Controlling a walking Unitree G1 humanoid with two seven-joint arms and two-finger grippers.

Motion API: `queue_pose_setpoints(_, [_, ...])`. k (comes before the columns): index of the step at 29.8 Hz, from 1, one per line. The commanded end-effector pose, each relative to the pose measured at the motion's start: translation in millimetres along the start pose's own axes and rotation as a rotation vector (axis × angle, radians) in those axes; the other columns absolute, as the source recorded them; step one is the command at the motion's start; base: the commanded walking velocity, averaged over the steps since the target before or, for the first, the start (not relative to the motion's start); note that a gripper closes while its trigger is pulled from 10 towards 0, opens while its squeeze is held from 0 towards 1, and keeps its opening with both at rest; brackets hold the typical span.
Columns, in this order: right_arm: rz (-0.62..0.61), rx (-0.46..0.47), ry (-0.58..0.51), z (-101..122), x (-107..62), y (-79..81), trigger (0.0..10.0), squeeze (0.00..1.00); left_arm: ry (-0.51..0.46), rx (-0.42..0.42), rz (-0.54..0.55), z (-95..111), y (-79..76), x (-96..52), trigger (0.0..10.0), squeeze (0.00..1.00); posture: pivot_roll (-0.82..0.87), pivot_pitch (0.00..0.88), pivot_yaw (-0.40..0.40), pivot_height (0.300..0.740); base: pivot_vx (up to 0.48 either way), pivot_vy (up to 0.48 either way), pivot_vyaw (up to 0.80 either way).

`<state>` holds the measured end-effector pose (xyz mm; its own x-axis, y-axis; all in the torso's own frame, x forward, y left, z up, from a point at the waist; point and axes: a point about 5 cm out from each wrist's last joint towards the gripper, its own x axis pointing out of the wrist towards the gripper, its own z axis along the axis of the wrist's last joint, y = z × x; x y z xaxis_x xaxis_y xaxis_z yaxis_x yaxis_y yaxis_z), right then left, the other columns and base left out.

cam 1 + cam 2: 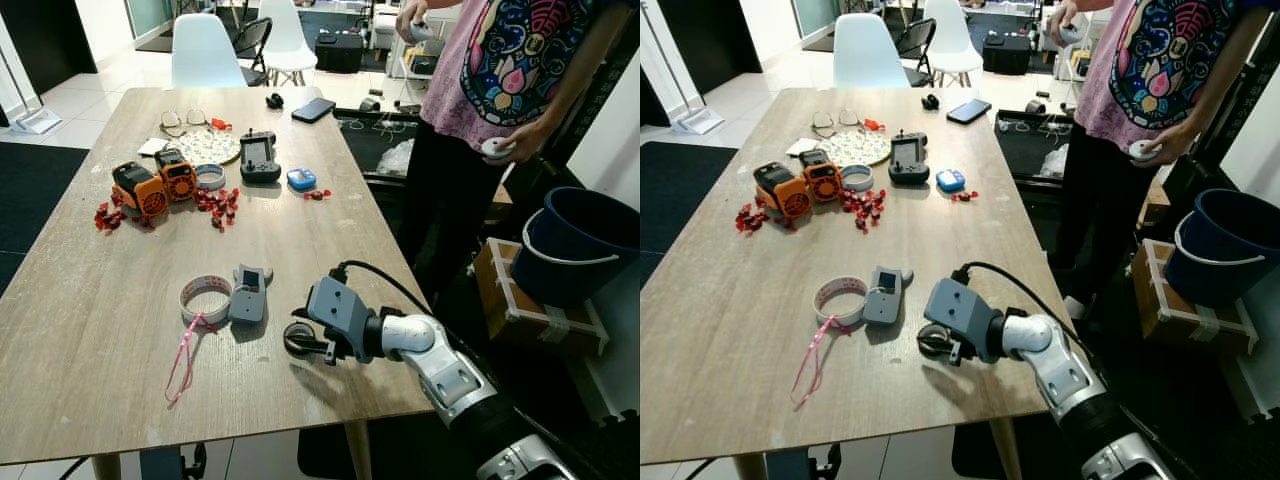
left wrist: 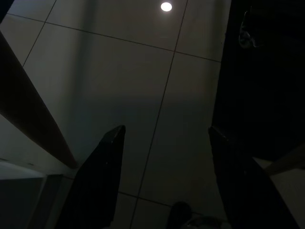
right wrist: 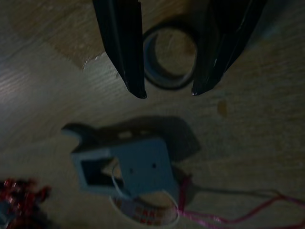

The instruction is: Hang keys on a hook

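A grey key-fob-like block lies near the table's front edge, leaning on a white tape roll. A pink cord trails from them toward the edge. My right gripper is low over the table just right of the block. Its black fingers stand open on either side of a small dark ring; the block lies just beyond the tips. My left gripper hangs open over a dim tiled floor.
Orange gadgets, red clips, a black controller, glasses and a phone lie further up the wooden table. A person stands at its right side. A blue bucket sits on a box.
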<state>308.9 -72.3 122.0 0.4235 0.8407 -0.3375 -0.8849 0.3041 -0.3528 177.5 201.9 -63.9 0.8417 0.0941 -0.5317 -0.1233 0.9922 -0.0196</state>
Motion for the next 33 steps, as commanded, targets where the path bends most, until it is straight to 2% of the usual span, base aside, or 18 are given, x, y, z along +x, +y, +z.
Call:
queue_pose_setpoints(1, [0.006,0.015,0.046,-8,0.4,1.1,10.0,0.0,-0.004,-0.002,-0.003,1,-1.9,0.4,10.0,0.0,0.08,0.065,-0.045,0.74,0.0,0.0,0.0])
queue_pose_setpoints(12, [0.041,0.017,0.13,-18,2.2,4.2,10.0,0.0,-0.001,-0.001,0.001,-1,-1.0,-0.9,10.0,0.0,0.08,0.06,-0.051,0.74,0.0,0.0,0.0])
queue_pose_setpoints(19, [0.042,0.011,0.129,-17,2.3,3.6,10.0,0.0,-0.002,0.0,0.002,-1,-0.2,-1.4,10.0,0.0,0.08,0.056,-0.052,0.74,0.0,0.0,0.0])
queue_pose_setpoints(22, [0.027,0.026,0.082,-10,3.3,1.1,10.0,0.0,-0.003,0.0,0.002,-1,0.0,-1.3,10.0,0.0,0.08,0.055,-0.052,0.74,0.0,0.0,0.0])
queue_pose_setpoints(23, [0.026,0.036,0.051,-6,3.5,0.4,10.0,0.25,-0.004,0.0,0.001,-1,-0.1,-1.3,10.0,0.0,0.08,0.054,-0.051,0.74,0.0,0.0,0.0])
queue_pose_setpoints(24, [0.026,0.036,0.051,-6,3.5,0.4,10.0,0.25,-0.004,0.0,0.001,-1,-0.1,-1.3,10.0,0.0,0.08,0.054,-0.051,0.74,0.0,0.0,0.0])
queue_pose_setpoints(25, [0.029,0.046,0.024,-2,3.5,0.5,10.0,0.73,-0.004,0.001,0.0,-1,-0.1,-1.3,10.0,0.0,0.08,0.053,-0.051,0.74,0.0,0.0,0.0])
queue_pose_setpoints(26, [0.031,0.044,0.005,1,3.4,0.8,10.0,0.97,-0.003,0.001,0.0,-1,-0.2,-1.4,10.0,0.0,0.08,0.052,-0.051,0.74,0.0,0.0,0.0])
queue_pose_setpoints(27, [0.029,0.036,-0.003,3,3.2,1.0,10.0,0.82,-0.003,0.001,-0.001,-1,-0.2,-1.4,10.0,0.0,0.08,0.052,-0.051,0.74,0.0,0.0,0.0])
queue_pose_setpoints(31, [0.023,0.028,-0.006,3,3.2,0.9,10.0,0.82,-0.003,0.001,-0.001,-1,-0.3,-1.5,10.0,0.0,0.08,0.053,-0.051,0.74,0.0,0.0,0.0])
queue_pose_setpoints(33, [0.005,0.012,-0.011,3,2.9,-0.2,10.0,0.0,-0.004,0.001,-0.001,-1,-0.4,-1.4,10.0,0.0,0.08,0.057,-0.051,0.74,0.0,0.0,0.0])
